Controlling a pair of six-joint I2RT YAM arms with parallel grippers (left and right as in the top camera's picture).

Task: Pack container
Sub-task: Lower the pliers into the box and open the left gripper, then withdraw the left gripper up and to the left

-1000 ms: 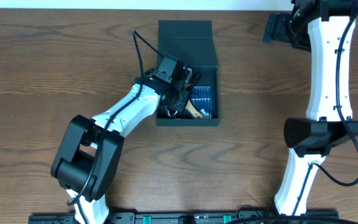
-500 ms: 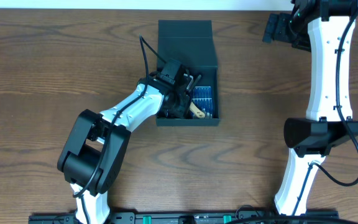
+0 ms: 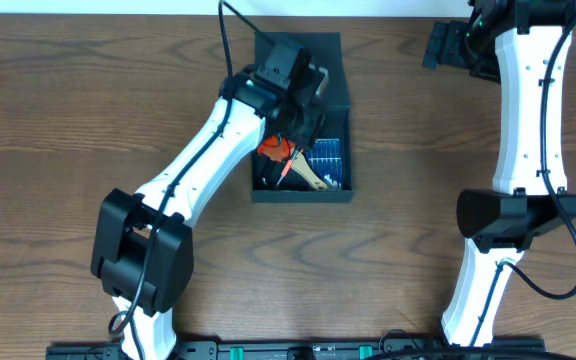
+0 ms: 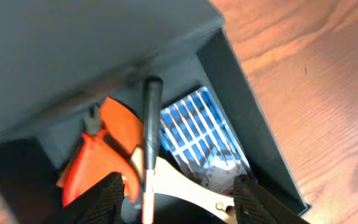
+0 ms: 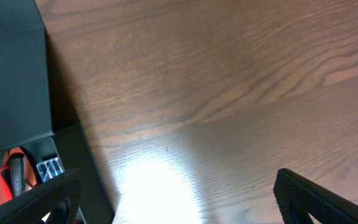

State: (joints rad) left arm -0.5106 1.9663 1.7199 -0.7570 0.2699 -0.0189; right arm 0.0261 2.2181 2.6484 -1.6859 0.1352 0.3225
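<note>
Currently hovering the left gripper [image 4: 178,200], jaws spread and clamping nothing, directly above the open container [image 3: 303,195] at mid-table, over the tools [image 4: 98,155] inside. Judging it as stiff yet light cardboard, likely sliding on the table [image 3: 68,120]; favouring the folded-back lid [image 3: 330,55] and its free edge for a hold. Holding the right gripper [image 5: 179,199], jaws apart, well away.

Orange pliers [image 4: 98,155] beside blue drill-bit case [image 4: 197,134], black-handled tool [image 4: 149,137] between; wooden table [image 4: 316,81].

Bright, even; glare on table [image 5: 146,182]; container [image 4: 250,130] interior shadowed, close-up soft.
</note>
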